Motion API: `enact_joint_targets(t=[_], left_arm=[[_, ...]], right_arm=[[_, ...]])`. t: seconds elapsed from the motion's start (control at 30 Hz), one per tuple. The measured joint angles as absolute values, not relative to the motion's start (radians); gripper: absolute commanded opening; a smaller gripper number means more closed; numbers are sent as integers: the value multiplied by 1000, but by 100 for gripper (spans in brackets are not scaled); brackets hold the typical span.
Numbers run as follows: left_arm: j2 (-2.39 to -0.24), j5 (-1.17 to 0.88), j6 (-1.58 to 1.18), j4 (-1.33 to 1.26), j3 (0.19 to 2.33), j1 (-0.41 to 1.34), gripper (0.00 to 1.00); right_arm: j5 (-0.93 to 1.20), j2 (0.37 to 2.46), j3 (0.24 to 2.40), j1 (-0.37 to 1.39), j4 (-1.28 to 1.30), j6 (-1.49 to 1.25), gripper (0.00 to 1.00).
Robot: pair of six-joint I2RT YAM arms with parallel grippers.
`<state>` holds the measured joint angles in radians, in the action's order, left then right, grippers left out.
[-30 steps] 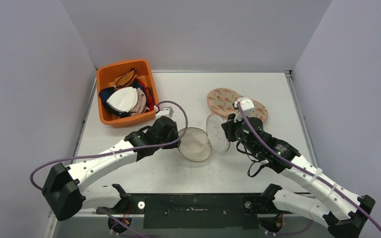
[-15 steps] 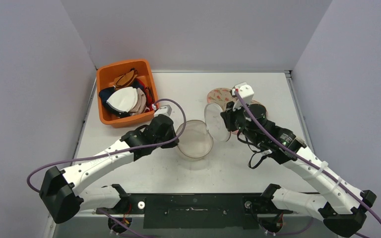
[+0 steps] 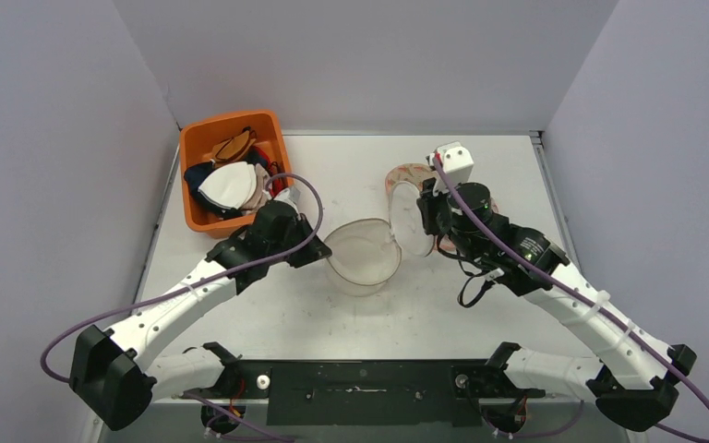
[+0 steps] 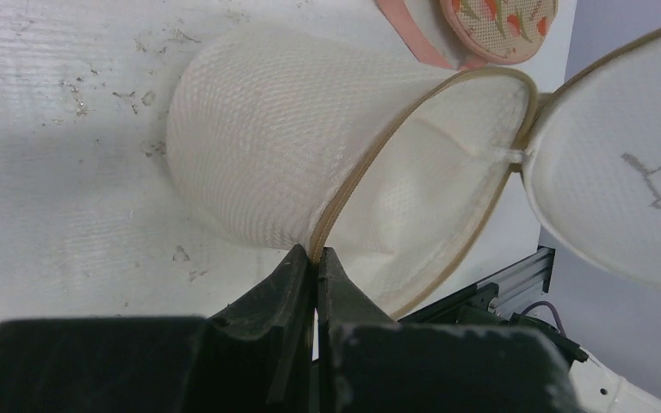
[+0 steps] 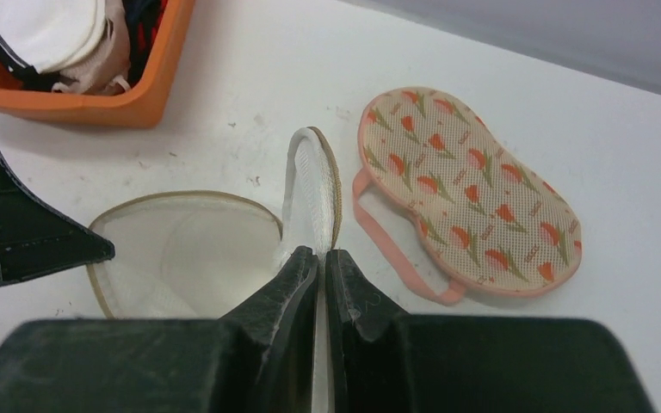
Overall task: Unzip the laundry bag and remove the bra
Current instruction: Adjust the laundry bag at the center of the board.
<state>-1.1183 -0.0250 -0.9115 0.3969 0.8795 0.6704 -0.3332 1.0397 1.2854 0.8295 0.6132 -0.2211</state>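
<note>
The white mesh laundry bag (image 3: 362, 257) is unzipped and spread open like a clamshell, and its inside looks empty. My left gripper (image 3: 318, 251) is shut on the tan zipper rim of the bowl half (image 4: 284, 172); its jaws pinch the rim in the left wrist view (image 4: 317, 255). My right gripper (image 3: 427, 221) is shut on the edge of the lid half (image 5: 314, 189), held upright. The bra (image 5: 465, 194), beige with red tulips and pink straps, lies on the table outside the bag. In the top view the bra (image 3: 404, 175) is partly hidden behind the right arm.
An orange bin (image 3: 187, 185) full of other bras stands at the back left, close behind the left arm. It also shows in the right wrist view (image 5: 95, 103). Grey walls enclose the white table (image 3: 332, 166) on three sides.
Both grippers have lifted the bag. The bowl half hangs with its opening still facing up, the lid stands upright, and the right arm now covers more of the bra.
</note>
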Motion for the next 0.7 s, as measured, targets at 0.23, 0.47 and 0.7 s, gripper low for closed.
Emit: enact_joint_targets(t=[0.23,0.47,0.7], left_arm=[[-1139,-96,-905,403,932,626,0],[-1129,-115,-915,298,855,627,0],[-1127,-120,-924,301,724,627,0]], right_arm=[[-353,1094,1347,854,679,-220,5],[-378,1068,1303,865,637,-226,5],[-365,1073,1136,878,645,-259,5]])
